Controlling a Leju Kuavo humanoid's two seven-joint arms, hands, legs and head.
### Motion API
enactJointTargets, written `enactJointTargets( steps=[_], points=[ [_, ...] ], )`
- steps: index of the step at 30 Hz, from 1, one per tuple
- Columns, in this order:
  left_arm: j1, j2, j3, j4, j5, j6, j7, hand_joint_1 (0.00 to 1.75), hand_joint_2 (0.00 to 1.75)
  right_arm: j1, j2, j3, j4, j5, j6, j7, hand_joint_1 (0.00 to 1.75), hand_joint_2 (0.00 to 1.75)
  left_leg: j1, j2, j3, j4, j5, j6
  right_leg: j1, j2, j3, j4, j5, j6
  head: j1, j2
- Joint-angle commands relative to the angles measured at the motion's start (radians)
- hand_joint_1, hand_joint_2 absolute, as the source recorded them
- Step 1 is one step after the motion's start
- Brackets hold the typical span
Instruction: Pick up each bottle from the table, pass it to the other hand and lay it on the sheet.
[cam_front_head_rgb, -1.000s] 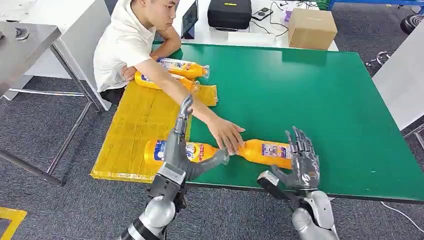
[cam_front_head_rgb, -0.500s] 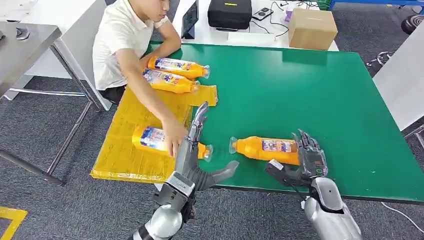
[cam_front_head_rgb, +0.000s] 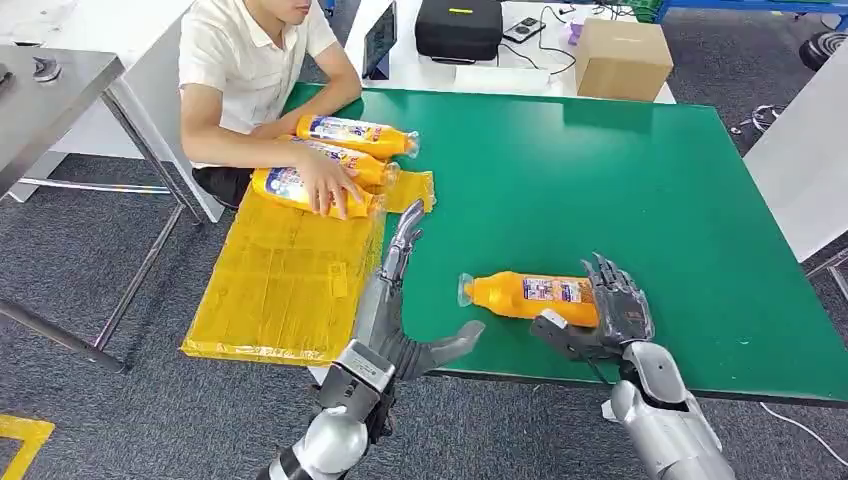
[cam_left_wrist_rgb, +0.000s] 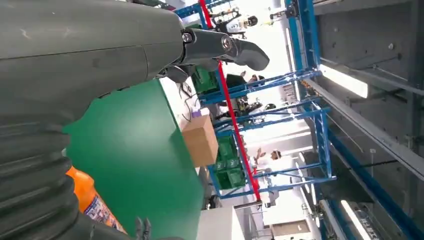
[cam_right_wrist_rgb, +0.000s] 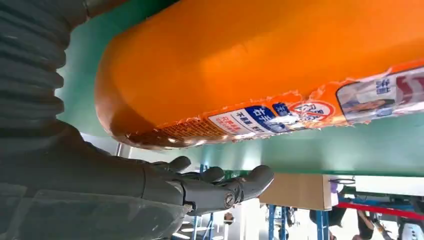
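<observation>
Nearest to the robot, the right hand (cam_front_head_rgb: 615, 310) sits at the base end of the orange bottle (cam_front_head_rgb: 530, 297), fingers spread apart and thumb on the near side, so it's cupping around the bottle but not clamped on it yet. The bottle lies on its side on the green table (cam_front_head_rgb: 640, 190), cap pointing toward the left hand (cam_front_head_rgb: 395, 300), which waits flat and open with nothing in it.

My take: close the right hand around the fat part of the body, not the label edge, since it looks slick and could roll away. Lift it level, then bring it across to the left hand.

Just left of that is the yellow sheet (cam_front_head_rgb: 280, 280). At its far end a person's hand (cam_front_head_rgb: 325, 185) rests on three bottles (cam_front_head_rgb: 340, 160). Farther back are a cardboard box (cam_front_head_rgb: 622, 55) and a black case (cam_front_head_rgb: 458, 27).
</observation>
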Motion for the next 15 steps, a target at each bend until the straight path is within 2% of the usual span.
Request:
enactJointTargets(
  steps=[1, 3, 5, 6, 7, 15],
  points=[
    [-0.042, 0.019, -0.025, 0.03, 0.008, -0.005, 0.009, 0.0, 1.75, -0.05, 0.025, 0.045, 0.143, 0.002, -0.001, -0.006, 0.0, 1.75, 0.001, 0.001, 0.001, 0.0, 0.0, -0.001, 0.001, 0.001, 0.001, -0.001, 0.0, -0.001, 0.0, 0.0],
    [-0.048, 0.015, -0.027, 0.034, 0.014, -0.009, 0.014, 0.0, 1.75, -0.068, 0.035, 0.051, 0.167, -0.002, 0.022, -0.004, 0.0, 1.75, 0.001, 0.001, 0.002, -0.001, 0.0, -0.001, 0.001, 0.002, 0.001, -0.001, 0.0, -0.001, 0.0, 0.0],
    [-0.057, 0.013, -0.036, 0.04, 0.024, -0.02, 0.025, 0.0, 1.75, -0.101, 0.029, 0.065, 0.216, -0.029, 0.103, 0.003, 0.02, 1.75, 0.001, 0.001, 0.002, 0.0, 0.0, -0.001, 0.001, 0.002, 0.001, -0.001, 0.001, -0.002, 0.0, 0.0],
    [-0.057, 0.012, -0.039, 0.041, 0.027, -0.022, 0.027, 0.0, 1.75, -0.106, 0.023, 0.068, 0.223, -0.038, 0.11, -0.003, 1.12, 1.75, 0.001, 0.002, 0.002, -0.001, 0.0, -0.001, 0.001, 0.003, 0.002, -0.001, 0.001, -0.002, 0.0, 0.0],
    [-0.059, 0.012, -0.042, 0.043, 0.031, -0.026, 0.029, 0.0, 1.75, -0.115, 0.01, 0.078, 0.239, -0.041, 0.131, -0.009, 1.73, 1.75, 0.001, 0.002, 0.002, 0.0, 0.0, -0.001, 0.001, 0.003, 0.001, -0.001, 0.001, -0.002, 0.0, 0.0],
    [-0.065, 0.011, -0.047, 0.043, 0.043, -0.039, 0.038, 0.0, 1.75, -0.105, -0.036, 0.097, 0.253, -0.069, 0.206, -0.013, 1.75, 1.75, 0.001, -0.002, 0.005, -0.001, 0.0, 0.0, 0.001, -0.001, 0.005, -0.002, 0.001, -0.001, 0.0, 0.0]
  ],
)
